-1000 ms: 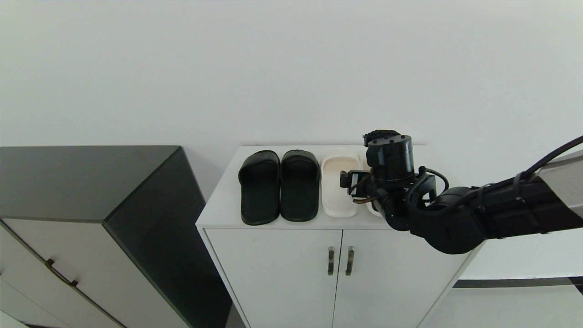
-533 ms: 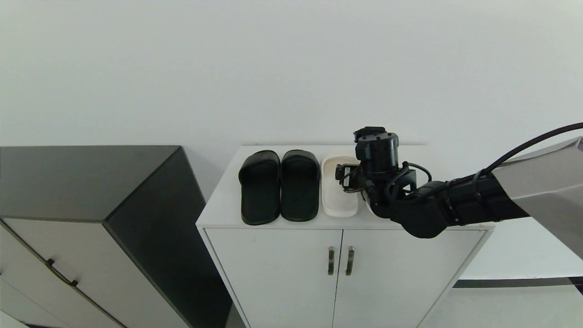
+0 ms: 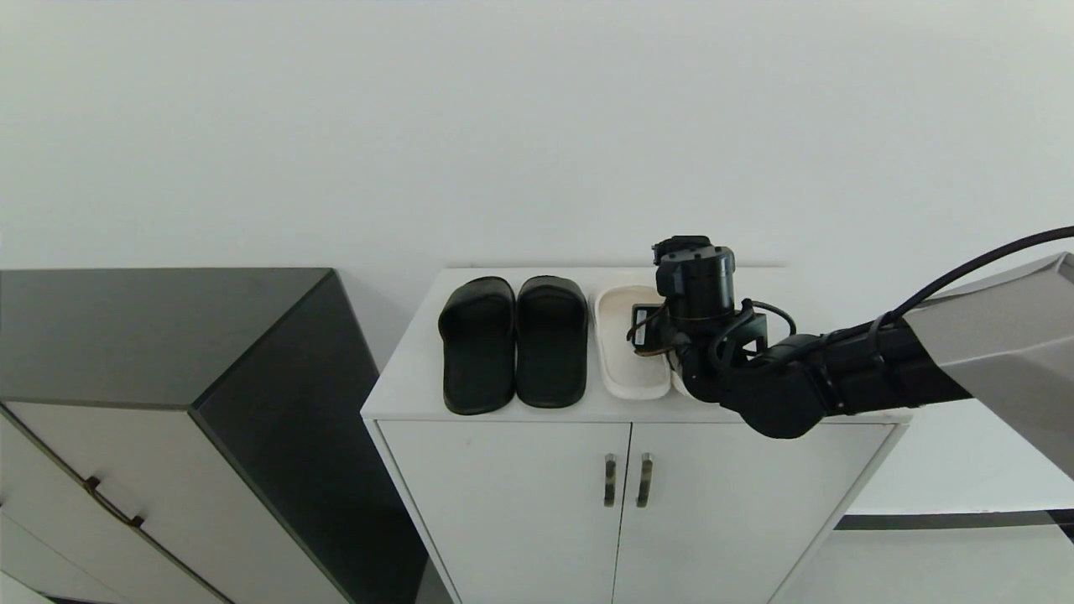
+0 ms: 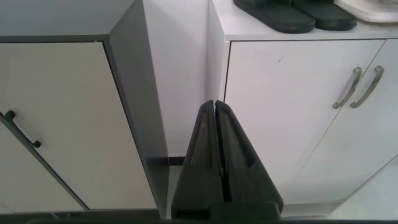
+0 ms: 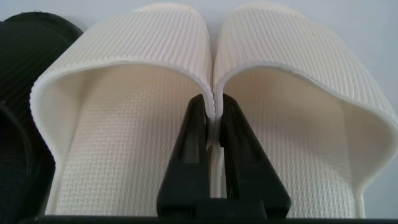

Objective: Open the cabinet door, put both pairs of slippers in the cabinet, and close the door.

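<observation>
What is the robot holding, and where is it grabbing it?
The right gripper pinches both white slippers together by their touching inner strap edges.

Right arm in over the white pair; grip closed.
Over the last second the right gripper (image 5: 213, 111) moved a little sideways over the white slippers (image 3: 625, 369). In the last half-second its fingers (image 5: 194, 124) closed on the pair's adjoining upper edges. The left slipper's near end slid slightly toward its mate.
</observation>
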`<state>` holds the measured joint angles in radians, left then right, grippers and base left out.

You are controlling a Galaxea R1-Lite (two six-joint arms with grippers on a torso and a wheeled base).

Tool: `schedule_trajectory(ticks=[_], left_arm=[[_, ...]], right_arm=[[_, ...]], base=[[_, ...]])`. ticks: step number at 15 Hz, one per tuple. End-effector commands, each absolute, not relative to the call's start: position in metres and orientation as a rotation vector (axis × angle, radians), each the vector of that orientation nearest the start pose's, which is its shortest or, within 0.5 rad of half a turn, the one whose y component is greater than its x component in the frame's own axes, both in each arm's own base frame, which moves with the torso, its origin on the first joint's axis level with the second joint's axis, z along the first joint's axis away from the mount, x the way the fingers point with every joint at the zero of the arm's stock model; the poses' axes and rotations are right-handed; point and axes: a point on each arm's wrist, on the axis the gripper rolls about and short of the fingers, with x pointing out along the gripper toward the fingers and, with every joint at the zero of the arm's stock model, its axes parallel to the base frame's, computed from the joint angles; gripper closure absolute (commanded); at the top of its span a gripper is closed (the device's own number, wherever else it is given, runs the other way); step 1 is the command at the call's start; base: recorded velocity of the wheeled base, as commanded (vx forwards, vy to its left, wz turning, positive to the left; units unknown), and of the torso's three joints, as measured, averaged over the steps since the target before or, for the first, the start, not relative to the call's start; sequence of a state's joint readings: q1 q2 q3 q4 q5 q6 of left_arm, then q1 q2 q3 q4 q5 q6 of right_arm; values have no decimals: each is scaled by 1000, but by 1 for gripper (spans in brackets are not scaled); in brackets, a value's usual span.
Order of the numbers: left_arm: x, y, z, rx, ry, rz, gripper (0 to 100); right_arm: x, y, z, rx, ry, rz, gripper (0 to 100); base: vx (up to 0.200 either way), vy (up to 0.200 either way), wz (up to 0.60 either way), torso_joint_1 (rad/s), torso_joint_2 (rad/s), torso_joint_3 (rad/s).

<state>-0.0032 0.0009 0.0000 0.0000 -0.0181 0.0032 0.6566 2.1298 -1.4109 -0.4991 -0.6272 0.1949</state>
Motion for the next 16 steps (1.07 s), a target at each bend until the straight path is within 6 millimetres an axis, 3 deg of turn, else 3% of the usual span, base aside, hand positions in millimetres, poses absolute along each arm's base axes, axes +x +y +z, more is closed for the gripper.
schedule_trajectory(ticks=[1,4,9,14,16], left_arm=[[-23,0,76,3,2,-21,100],[-23,0,76,3,2,-21,100],[-23,0,76,3,2,-21,100],[-23,0,76,5,1,-21,100],[-23,0,76,5,1,-21,100]], right_arm=[[339,246,193,64,156,18,100],[311,234,211,73,140,52,100],[260,218,215,69,162,196,100],[181,174,209,42,227,577,100],[168,168,210,47,230,664,100]], base=[[0,0,0,0,0,0],[0,0,0,0,0,0],[0,0,0,0,0,0],[0,0,0,0,0,0],[0,0,0,0,0,0]])
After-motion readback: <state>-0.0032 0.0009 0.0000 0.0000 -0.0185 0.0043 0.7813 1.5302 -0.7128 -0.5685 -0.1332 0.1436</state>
